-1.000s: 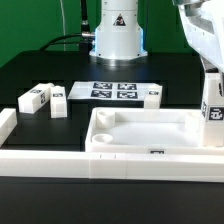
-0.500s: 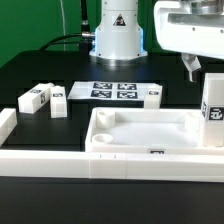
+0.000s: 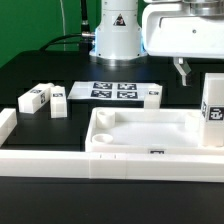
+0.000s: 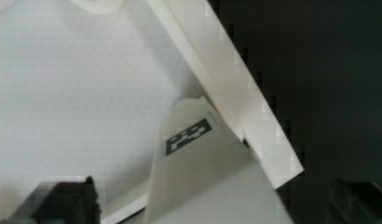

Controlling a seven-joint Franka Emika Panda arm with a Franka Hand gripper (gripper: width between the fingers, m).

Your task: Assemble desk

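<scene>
The white desk top (image 3: pixel 150 128), a tray with a raised rim, lies at the front of the table. One square leg (image 3: pixel 213 108) stands upright in its corner at the exterior view's right. My gripper (image 3: pixel 196 70) hangs open around the top of that leg, touching nothing. In the wrist view the tagged leg (image 4: pixel 191 140) rises between my dark fingertips (image 4: pixel 63 205), with a gap on each side, over the desk top's floor (image 4: pixel 72 90) and rim (image 4: pixel 220 70). Two loose legs (image 3: pixel 35 97) (image 3: pixel 58 103) lie at the left, and a third (image 3: pixel 150 95) by the marker board.
The marker board (image 3: pixel 112 90) lies flat behind the desk top. A long white border rail (image 3: pixel 50 162) runs along the front and another piece (image 3: pixel 7 122) stands at the left. The robot's base (image 3: pixel 118 35) rises at the back.
My gripper has turned in place, still open around the upright leg. The leg stays standing in its corner socket.
</scene>
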